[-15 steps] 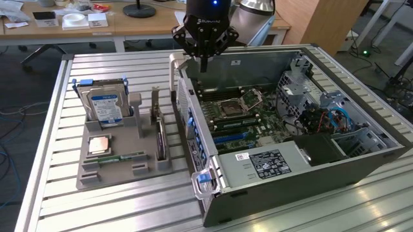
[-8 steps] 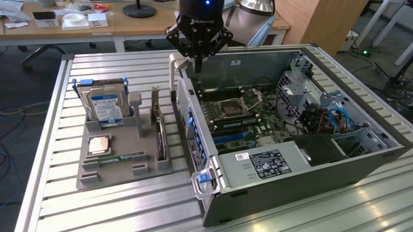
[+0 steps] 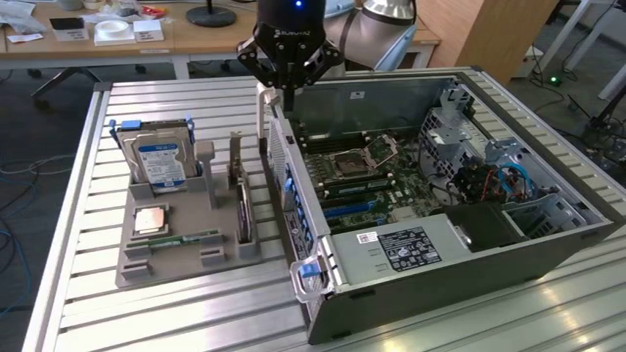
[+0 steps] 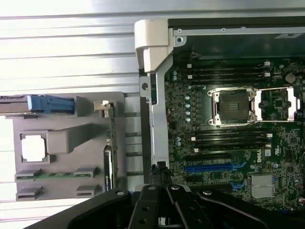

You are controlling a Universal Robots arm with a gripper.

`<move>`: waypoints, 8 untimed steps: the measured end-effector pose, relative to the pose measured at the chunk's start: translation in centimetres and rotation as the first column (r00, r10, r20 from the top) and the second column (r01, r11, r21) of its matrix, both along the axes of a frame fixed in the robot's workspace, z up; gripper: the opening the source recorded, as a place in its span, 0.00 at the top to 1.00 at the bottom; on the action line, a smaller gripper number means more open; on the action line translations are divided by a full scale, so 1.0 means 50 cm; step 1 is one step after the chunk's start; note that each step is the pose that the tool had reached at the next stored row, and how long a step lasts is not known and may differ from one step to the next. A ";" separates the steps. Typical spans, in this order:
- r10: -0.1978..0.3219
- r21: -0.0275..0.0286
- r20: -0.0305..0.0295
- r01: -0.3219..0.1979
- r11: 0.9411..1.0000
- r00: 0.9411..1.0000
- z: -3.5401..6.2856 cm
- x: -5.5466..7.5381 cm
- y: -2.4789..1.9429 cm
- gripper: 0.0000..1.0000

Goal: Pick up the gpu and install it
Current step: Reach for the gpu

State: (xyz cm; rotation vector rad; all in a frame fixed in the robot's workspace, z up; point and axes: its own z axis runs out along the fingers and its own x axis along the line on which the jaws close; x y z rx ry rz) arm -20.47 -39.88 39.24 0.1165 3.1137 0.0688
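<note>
One gpu (image 3: 240,205) — apart from closed pincer (image 3: 284,84).

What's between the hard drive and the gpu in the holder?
A gray upright post of the holder stands between the hard drive and the gpu, as seen in the exterior view.

The gpu (image 3: 240,198) stands upright on its edge in a slot of the grey holder (image 3: 181,257), toward the counter's (image 3: 146,315) exterior-view-left edge. It is a thin green board with a seemingly dark cooler and a silver bracket at its end.
</note>
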 end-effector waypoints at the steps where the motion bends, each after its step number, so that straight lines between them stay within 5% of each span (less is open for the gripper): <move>1: 0.000 0.000 0.000 0.000 1.000 1.000 0.000 -0.004 0.0000 0.89; 8: 0.000 0.000 0.000 0.000 1.000 1.000 -0.001 -0.041 0.0003 0.89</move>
